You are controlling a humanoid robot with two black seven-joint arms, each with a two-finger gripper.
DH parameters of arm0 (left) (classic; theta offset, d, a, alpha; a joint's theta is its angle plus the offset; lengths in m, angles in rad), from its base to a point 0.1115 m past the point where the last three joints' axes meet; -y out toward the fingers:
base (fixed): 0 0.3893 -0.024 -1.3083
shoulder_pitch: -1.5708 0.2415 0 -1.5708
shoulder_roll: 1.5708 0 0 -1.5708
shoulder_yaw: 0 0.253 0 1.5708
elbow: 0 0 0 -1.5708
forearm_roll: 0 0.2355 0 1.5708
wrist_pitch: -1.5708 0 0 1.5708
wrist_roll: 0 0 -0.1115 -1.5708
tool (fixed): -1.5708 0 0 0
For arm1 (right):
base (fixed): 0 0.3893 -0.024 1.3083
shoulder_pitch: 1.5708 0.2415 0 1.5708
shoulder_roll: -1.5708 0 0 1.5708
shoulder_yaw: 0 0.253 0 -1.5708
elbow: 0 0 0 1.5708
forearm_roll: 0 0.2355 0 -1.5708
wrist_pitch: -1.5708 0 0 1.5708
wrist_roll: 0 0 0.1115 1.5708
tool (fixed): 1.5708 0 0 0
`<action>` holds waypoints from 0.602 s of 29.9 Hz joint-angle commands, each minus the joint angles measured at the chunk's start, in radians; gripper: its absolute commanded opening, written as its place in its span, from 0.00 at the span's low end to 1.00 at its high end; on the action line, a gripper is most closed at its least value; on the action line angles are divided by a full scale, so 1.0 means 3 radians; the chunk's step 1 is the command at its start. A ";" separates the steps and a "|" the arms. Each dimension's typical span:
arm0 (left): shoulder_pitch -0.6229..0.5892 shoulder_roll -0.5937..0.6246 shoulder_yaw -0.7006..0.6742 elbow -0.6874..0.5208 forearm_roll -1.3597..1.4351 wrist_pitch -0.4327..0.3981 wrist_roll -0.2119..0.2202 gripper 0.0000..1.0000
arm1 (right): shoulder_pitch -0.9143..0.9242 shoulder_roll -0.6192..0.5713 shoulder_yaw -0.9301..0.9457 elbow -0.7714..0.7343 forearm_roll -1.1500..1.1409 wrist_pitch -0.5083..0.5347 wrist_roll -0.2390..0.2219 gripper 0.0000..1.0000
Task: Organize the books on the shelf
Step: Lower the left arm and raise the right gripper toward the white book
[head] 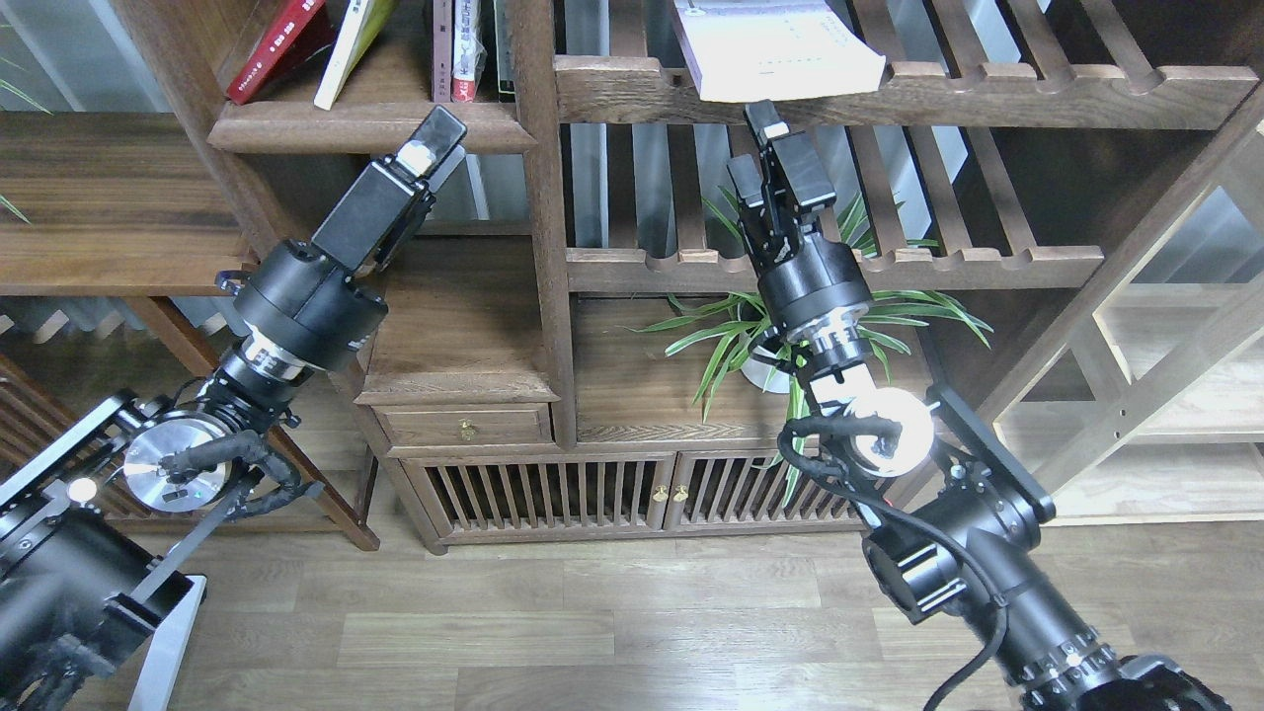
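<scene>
At top left, shelf (370, 126): a dark brown plank with a rounded front lip, part of the big wooden bookcase, carrying leaning and upright books.
Red book (281, 44): leans to the right at the left end of the shelf, its top cut off by the frame edge.
Yellow-green book (354, 49): leans the same way just right of the red book, white spine facing out.
Thin upright books (462, 44): stand at the right end of the shelf, against the vertical post, pink and red spines showing.
White book (780, 44): lies flat on the slatted rack (987, 94) to the right of the post, one corner jutting past the front rail.
Left end effector (434, 138): raised just in front of the shelf lip, below the upright books; seen from the side and dark, so I cannot tell whether it is open or closed; nothing visibly held.
Right end effector (765, 123): points up, its tip just beneath the overhanging corner of the white book; fingers stand apart, so it is open, but contact with the book cannot be judged.
Potted plant (780, 336): green leaves spread behind the right wrist, on the lower cabinet top.
</scene>
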 commanded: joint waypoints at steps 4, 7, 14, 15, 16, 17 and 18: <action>0.0010 0.0000 -0.0011 0.0018 -0.0003 0.0000 -0.0005 0.99 | 0.0188 0.0000 0.0015 0.0000 0.0005 -0.0270 0.0000 0.82; 0.0005 0.0000 -0.0027 0.0028 -0.0008 0.0000 -0.0010 0.99 | 0.0188 0.0000 0.0030 0.0000 0.0005 -0.0347 0.0000 0.82; 0.0015 0.0000 -0.0042 0.0089 -0.0013 0.0000 -0.0030 0.99 | 0.0244 0.0000 0.0046 0.0000 0.0010 -0.0480 0.0000 0.80; 0.0020 0.0000 -0.0042 0.0100 -0.0013 0.0000 -0.0030 0.99 | 0.0255 0.0000 0.0051 0.0000 0.0010 -0.0506 -0.0005 0.80; 0.0025 0.0000 -0.0042 0.0105 -0.0013 0.0000 -0.0030 0.99 | 0.0280 0.0000 0.0051 0.0000 0.0005 -0.0526 -0.0005 0.80; 0.0030 0.0000 -0.0042 0.0110 -0.0013 0.0000 -0.0036 0.99 | 0.0316 0.0000 0.0051 0.0000 0.0010 -0.0542 -0.0005 0.80; 0.0031 0.0000 -0.0042 0.0115 -0.0013 0.0000 -0.0041 0.99 | 0.0331 0.0000 0.0056 0.0000 0.0010 -0.0557 -0.0005 0.80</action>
